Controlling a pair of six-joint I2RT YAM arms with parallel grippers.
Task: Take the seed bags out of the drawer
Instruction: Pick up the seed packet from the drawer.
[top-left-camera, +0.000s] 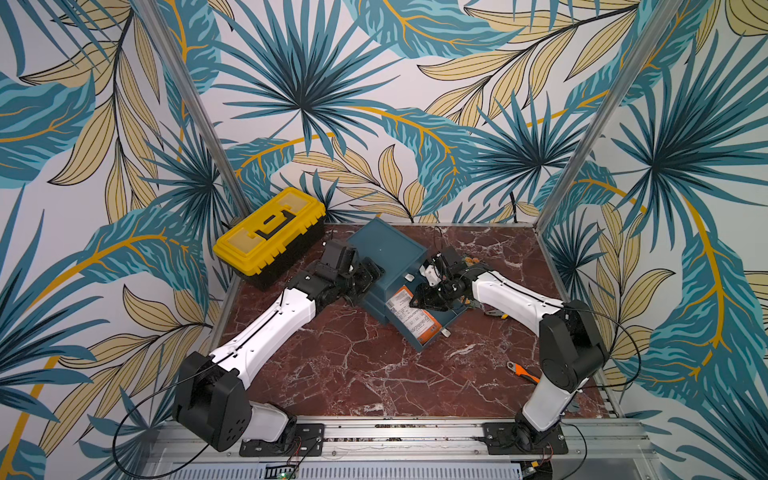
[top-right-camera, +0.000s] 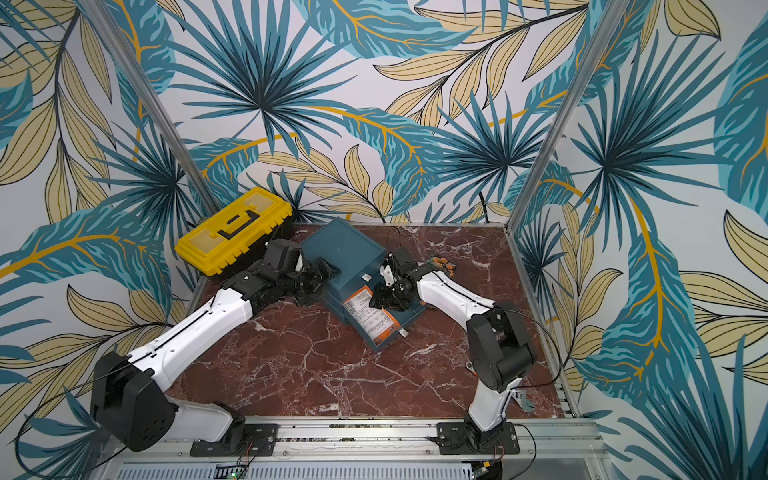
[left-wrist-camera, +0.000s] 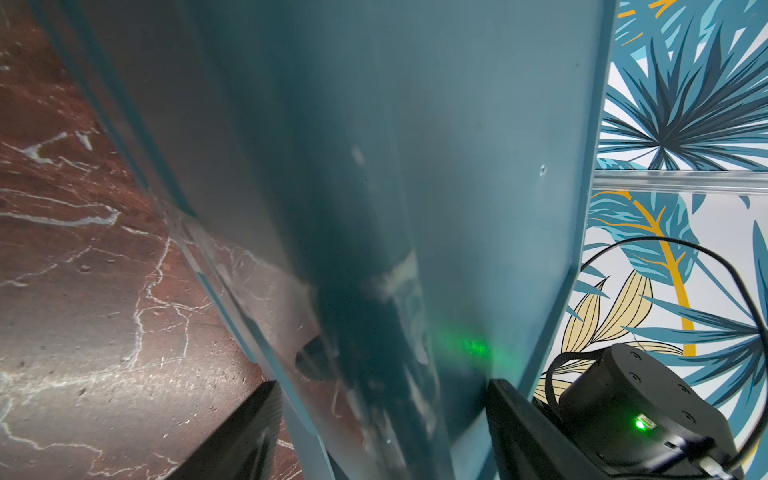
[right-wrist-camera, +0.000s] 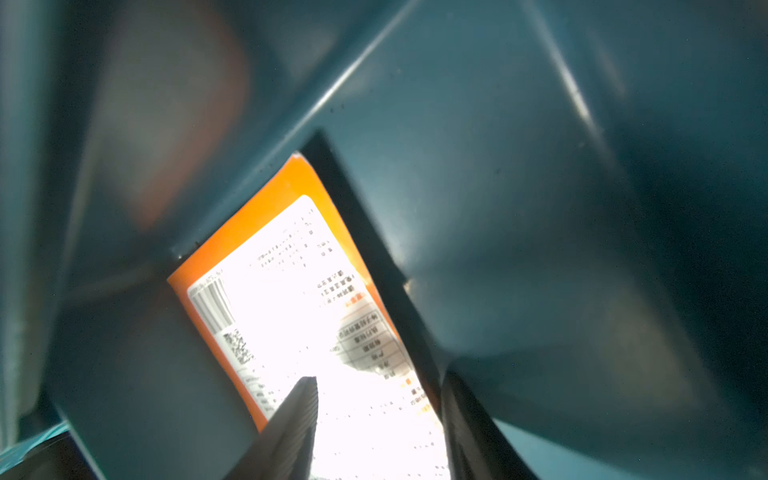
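Marble table (top-left-camera: 353, 374) has open room from 6 to 8 o'clock. Yellow toolbox (top-left-camera: 270, 232) at 10, orange-handled tool (top-left-camera: 523, 372) at 4. Teal cabinet (top-left-camera: 386, 245) mid-table, drawer (top-left-camera: 428, 341) pulled out toward 5. Seed bag (right-wrist-camera: 299, 299) lies flat inside, back up: orange border, white panel, barcode, QR code. Right gripper (right-wrist-camera: 380, 378) is spread above it. Left gripper (left-wrist-camera: 382, 384) straddles the cabinet's side; open, not clamped.

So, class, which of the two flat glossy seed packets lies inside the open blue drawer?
The orange-and-white seed packet showing its printed back, beneath the right gripper. The orange-flowered packet lies outside on the marble table, behind the right arm.
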